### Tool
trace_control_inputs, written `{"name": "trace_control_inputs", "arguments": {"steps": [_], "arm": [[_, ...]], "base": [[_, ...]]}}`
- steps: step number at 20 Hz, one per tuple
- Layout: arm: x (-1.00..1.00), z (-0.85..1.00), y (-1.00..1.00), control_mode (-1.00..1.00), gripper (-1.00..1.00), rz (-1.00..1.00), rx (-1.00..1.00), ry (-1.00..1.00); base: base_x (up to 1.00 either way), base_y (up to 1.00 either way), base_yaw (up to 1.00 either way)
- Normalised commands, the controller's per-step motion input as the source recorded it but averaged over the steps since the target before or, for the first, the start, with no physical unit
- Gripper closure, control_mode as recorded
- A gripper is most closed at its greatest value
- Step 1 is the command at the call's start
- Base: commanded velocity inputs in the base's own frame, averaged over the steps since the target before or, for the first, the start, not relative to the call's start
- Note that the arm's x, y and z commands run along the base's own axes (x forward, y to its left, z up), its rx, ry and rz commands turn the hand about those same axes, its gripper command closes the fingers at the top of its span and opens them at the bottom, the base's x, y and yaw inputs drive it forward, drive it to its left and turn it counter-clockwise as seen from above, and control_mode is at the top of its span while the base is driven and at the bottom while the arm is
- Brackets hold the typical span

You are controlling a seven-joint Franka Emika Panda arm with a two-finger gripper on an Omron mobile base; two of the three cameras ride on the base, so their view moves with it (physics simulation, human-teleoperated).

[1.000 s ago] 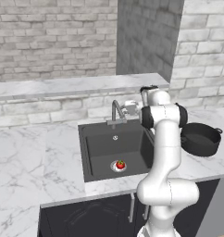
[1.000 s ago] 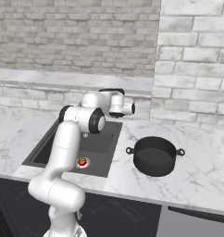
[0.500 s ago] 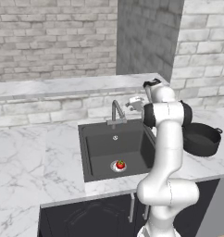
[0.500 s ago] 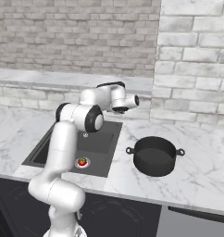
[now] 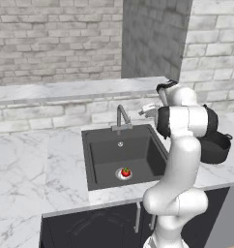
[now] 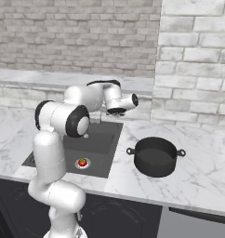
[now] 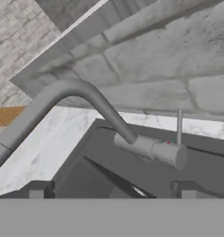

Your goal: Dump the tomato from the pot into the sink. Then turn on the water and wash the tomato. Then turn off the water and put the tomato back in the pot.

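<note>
Tomato (image 5: 125, 172) sits on the silver drain (image 5: 120, 176) at the front of the dark sink (image 5: 102, 152), stem up, well apart from the black pot (image 6: 155, 156), which stands on the marble counter (image 6: 207, 176) to the sink's right. In the right base view the tomato (image 6: 82, 162) shows just past the arm's lower link. The gripper (image 5: 149, 111) hangs above the sink's back right corner, beside the faucet (image 5: 121, 116) and not touching it. From the hand view the bent spout (image 7: 72, 99) curves across the frame, with the thin lever (image 7: 179, 125) upright behind its base. Two dark fingertips (image 7: 36, 189) stand spread wide with nothing between them.
</note>
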Motion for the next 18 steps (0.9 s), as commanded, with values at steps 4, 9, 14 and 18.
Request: {"name": "trace_control_inputs", "arguments": {"steps": [4,9,14,18], "arm": [[-1.0,0.52,0.09,-1.0,-1.0,-0.05,-0.25,-0.12],[-0.98,0.58,-0.03,-1.0,-1.0,-0.14,-0.3,-0.04],[-0.53,0.71,0.06,-1.0,-1.0,-0.18,-0.27,0.21],[-0.05,0.42,0.18,-1.0,-1.0,-0.32,-0.14,0.51]], "base": [[0.0,0.0,0.0],[0.0,0.0,0.0],[0.0,0.0,0.0],[0.0,0.0,0.0]]}}
